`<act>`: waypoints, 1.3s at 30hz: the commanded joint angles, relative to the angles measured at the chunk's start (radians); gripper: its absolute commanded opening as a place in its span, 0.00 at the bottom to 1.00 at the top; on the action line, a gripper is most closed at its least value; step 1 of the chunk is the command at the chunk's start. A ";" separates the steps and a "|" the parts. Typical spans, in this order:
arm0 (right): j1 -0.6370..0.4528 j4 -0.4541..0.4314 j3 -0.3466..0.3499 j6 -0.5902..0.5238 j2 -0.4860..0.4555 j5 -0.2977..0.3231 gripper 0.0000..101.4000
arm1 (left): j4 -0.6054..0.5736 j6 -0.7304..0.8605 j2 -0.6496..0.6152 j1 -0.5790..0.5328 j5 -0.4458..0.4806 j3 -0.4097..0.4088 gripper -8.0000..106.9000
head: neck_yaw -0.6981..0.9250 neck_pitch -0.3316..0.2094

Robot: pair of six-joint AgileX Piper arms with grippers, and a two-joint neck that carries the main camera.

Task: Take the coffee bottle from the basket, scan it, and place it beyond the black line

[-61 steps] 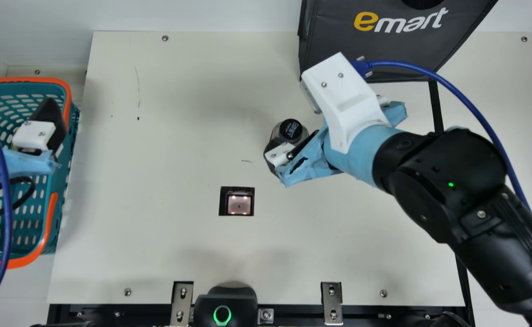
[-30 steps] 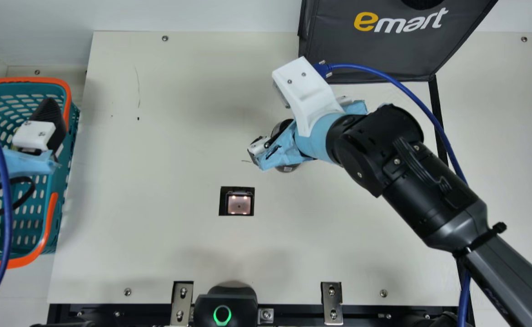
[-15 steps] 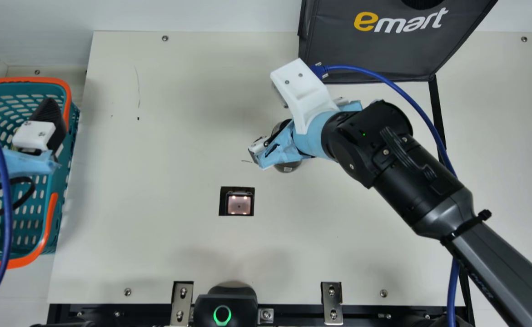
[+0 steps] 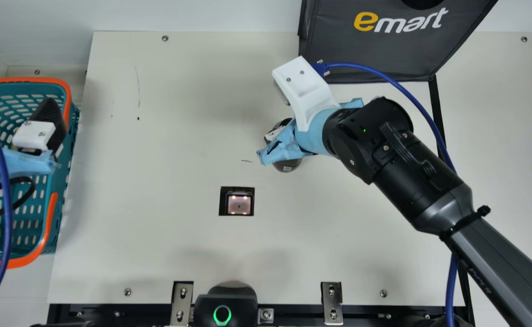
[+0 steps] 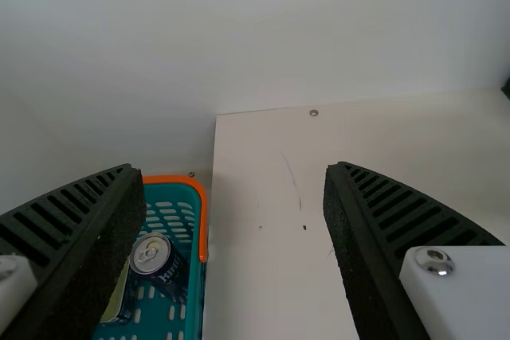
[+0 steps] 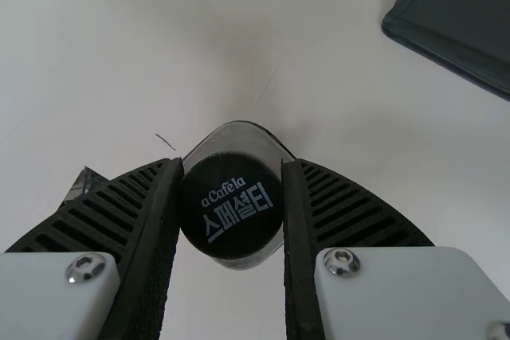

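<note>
In the main view my right gripper (image 4: 274, 134) is over the coffee bottle (image 4: 286, 165), whose dark base shows under the blue-wrapped wrist, up and to the right of the scanner window (image 4: 239, 205). The right wrist view has the bottle's black cap (image 6: 231, 205) squeezed between both fingers of my right gripper (image 6: 232, 197). My left gripper (image 4: 13, 111) is spread over the teal basket (image 4: 68, 97); in the left wrist view the fingers of my left gripper (image 5: 233, 177) stand wide apart with nothing held. The black line (image 4: 435, 102) runs down the table's right part.
A dark grey bag (image 4: 379, 50) stands at the back right, over the line's far end. The basket holds a dark blue can (image 5: 155, 259). A black device with a green ring (image 4: 225, 304) sits at the near edge, between metal brackets.
My right gripper moved left over the bottle, then its fingers came together on it. Seen earlier beside the finger, the bottle now lies mostly beneath the wrist. My left arm kept still.
</note>
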 commanded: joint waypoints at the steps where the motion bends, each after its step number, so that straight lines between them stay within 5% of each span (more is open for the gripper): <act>1: -0.002 -0.002 -0.004 -0.001 -0.001 0.004 0.00 | 0.000 0.000 0.000 0.000 0.000 0.000 0.85 | 0.002 -0.026; 16: -0.004 -0.010 -0.056 -0.009 -0.005 0.032 0.00 | 0.000 0.000 0.000 0.000 0.000 0.000 0.85 | -0.347 -0.026; 39: -0.037 -0.040 -0.096 0.011 -0.032 0.066 0.00 | 0.000 0.000 0.000 0.000 0.000 0.000 0.85 | -0.347 -0.026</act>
